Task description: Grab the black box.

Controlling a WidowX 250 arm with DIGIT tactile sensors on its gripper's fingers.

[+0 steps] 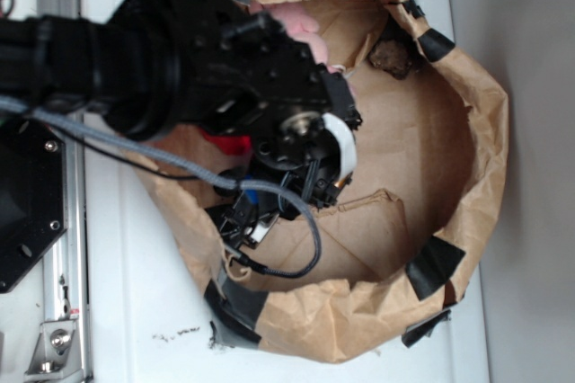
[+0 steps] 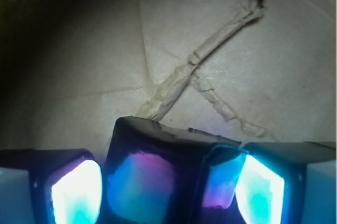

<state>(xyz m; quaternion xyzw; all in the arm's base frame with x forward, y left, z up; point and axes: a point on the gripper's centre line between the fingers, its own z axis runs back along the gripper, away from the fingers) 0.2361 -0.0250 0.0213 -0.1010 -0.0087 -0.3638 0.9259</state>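
Item: we record the paper bag (image 1: 467, 131), brown, rim rolled down and patched with black tape (image 1: 434, 264), lying on the white table (image 1: 135, 311). Contents: a dark brown lump (image 1: 392, 57) at the far wall, well apart from the gripper (image 1: 269, 221); a red wad (image 1: 229, 143) just beside the arm, mostly hidden by it; something pink (image 1: 301, 23) behind the wrist. A grey cable (image 1: 296, 257) loops across the bag's floor. In the wrist view, the black box (image 2: 158, 176) sits between the glowing finger pads (image 2: 76, 192), which we see closed against its glossy sides above the creased paper.
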